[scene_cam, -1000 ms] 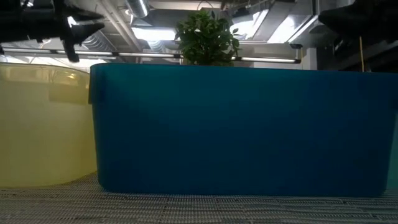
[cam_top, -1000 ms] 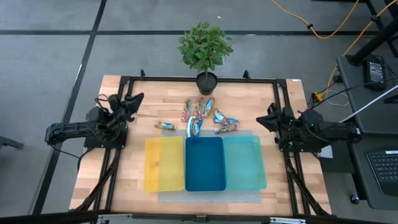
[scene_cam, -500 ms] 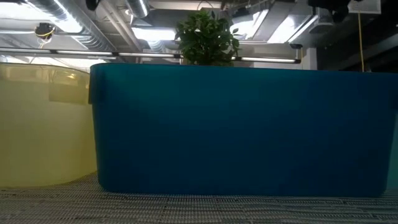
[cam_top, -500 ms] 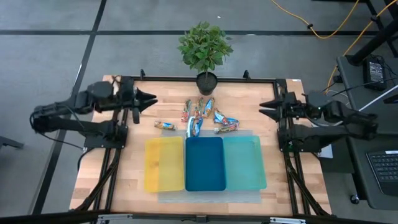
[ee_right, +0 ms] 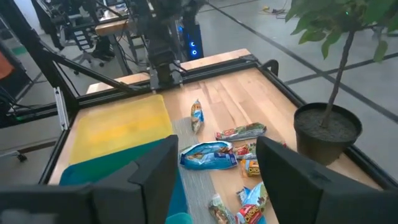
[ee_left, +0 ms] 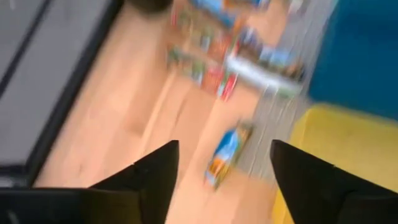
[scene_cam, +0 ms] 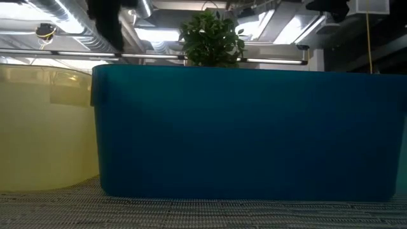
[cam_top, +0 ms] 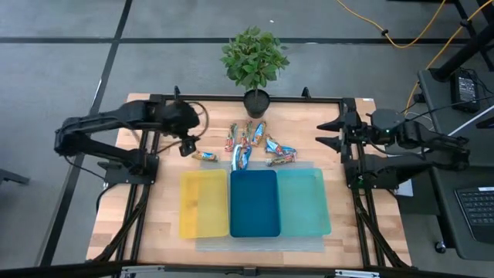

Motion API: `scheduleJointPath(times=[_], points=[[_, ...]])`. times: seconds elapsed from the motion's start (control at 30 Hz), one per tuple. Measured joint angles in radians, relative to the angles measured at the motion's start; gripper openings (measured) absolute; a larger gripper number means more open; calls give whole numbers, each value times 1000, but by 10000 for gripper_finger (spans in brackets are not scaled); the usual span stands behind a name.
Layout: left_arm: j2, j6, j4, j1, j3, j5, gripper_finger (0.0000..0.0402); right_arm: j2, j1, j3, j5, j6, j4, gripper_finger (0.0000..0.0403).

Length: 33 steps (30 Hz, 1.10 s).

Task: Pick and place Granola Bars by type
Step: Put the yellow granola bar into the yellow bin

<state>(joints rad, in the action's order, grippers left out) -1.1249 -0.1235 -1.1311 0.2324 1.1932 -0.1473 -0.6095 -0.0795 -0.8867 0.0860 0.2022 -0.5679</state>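
**On the table: bars unsorted, both grippers apart and holding nothing**

At the table's [cam_top: 147, 224] 12 o'clock edge stands a potted plant [cam_top: 255, 66]. Just below it, toward the centre, the bars [cam_top: 251, 144] lie in a loose cluster on the wood, touching or overlapping one another. One bar [cam_top: 204, 156] lies apart at the cluster's 9 o'clock side, just above the yellow tray's [cam_top: 203, 203] far edge. A blue bar [cam_top: 241, 158] rests at the cluster's 6 o'clock end, near the far rim of the dark blue tray [cam_top: 255, 203].

Three trays sit side by side at the table's 6 o'clock half on a pale mat [cam_top: 258, 243]: yellow at 9 o'clock, dark blue in the middle, teal tray [cam_top: 303, 202] at 3 o'clock. All three hold no bars.

The left gripper [cam_top: 187, 144] is above the table at the 9 o'clock side, close to the lone bar. In the left wrist view its fingers [ee_left: 149, 177] stand wide apart with that bar [ee_left: 227, 152] visible between them on the wood; they grip nothing.

The right gripper [cam_top: 326, 133] hangs at the table's 3 o'clock side, well apart from the cluster, pointed toward it. In the right wrist view its fingers [ee_right: 155, 168] are spread wide, with nothing between them.

In the low view the dark blue tray's wall [scene_cam: 241, 133] fills most of the sight, so the bars are hidden there.
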Motion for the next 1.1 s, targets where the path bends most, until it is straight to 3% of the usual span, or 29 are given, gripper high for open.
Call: scheduleJointPath(times=[0.13, 0.47, 0.8, 1.1], points=[[-88, 60, -14, 32, -16, 105, 277, 0, 0, 0, 0, 3, 0, 220], [-241, 174, 117, 39, -149, 196, 283, 0, 0, 0, 0, 1, -3, 220], [-282, 187, 314, 43, -328, 166, 282, 1, 0, 0, 0, -5, -60, 220], [-282, 170, 462, 86, -466, 73, 281, 1, 0, 0, 0, -35, -60, 220]])
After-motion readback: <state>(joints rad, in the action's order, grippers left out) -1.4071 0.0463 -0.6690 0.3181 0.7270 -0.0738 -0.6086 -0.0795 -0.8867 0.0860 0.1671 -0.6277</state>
